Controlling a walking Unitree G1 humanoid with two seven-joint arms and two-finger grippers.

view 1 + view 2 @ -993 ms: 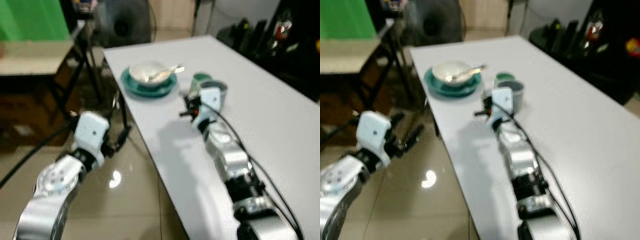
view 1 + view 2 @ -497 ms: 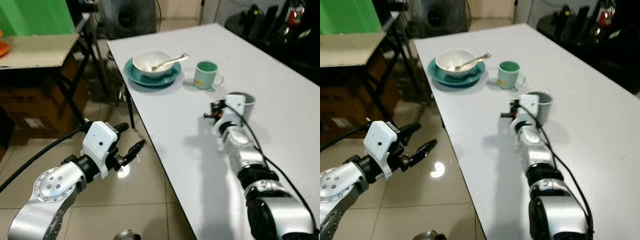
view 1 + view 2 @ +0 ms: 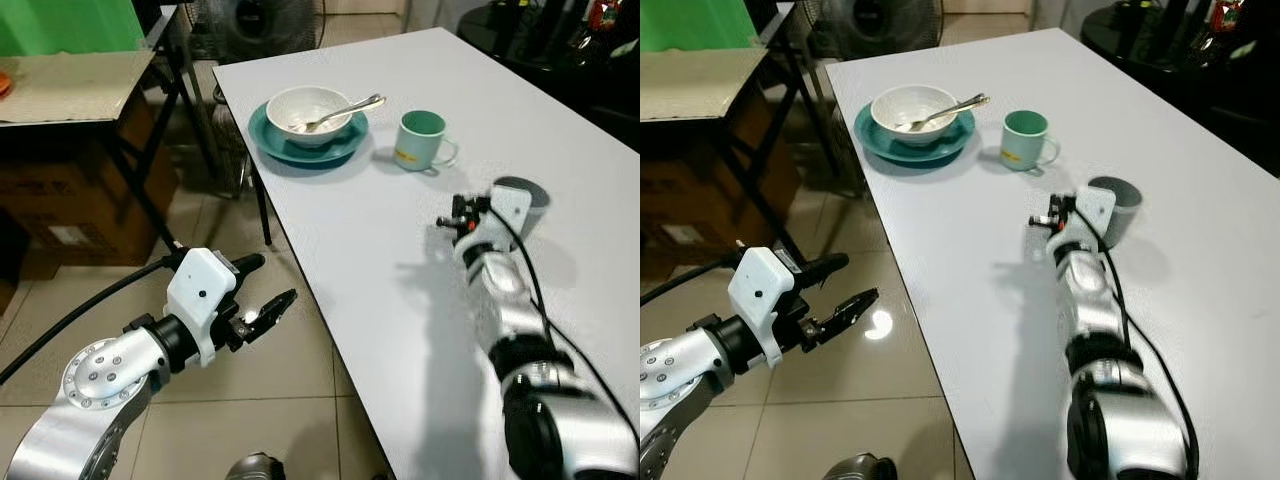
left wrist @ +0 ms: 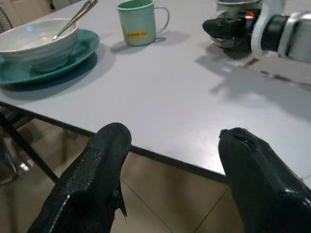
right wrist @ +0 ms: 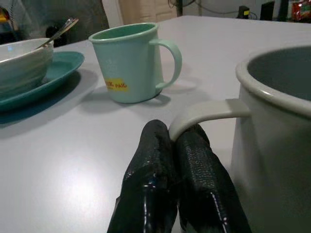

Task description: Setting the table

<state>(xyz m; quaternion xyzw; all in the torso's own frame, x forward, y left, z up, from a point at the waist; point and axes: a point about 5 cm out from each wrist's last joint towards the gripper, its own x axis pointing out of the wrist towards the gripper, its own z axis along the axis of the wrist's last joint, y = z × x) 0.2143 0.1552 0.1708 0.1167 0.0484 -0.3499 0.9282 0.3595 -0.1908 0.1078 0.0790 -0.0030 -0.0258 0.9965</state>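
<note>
Your right claw [image 5: 177, 145] pinched the handle of the grey mug [image 3: 1118, 208] hanging just above the white worktop [image 3: 970, 240], right of and nearer than the green mug [image 3: 1025, 139] and the bowl [image 3: 912, 108] on its teal plate [image 3: 872, 142]. Your left claw [image 3: 268, 290] hung open and empty over the floor.

A white table [image 3: 370, 220] carries the things, its left edge running along a tiled floor [image 3: 290, 400]. At its far left lies a teal plate [image 3: 305, 148] with a white bowl [image 3: 305, 108] and spoon [image 3: 345, 108] on it, and just right of the plate stands a mint green mug [image 3: 420, 140]. Nearer and further right a grey mug [image 3: 1118, 208] hangs from the right claw, just above the table.
</note>
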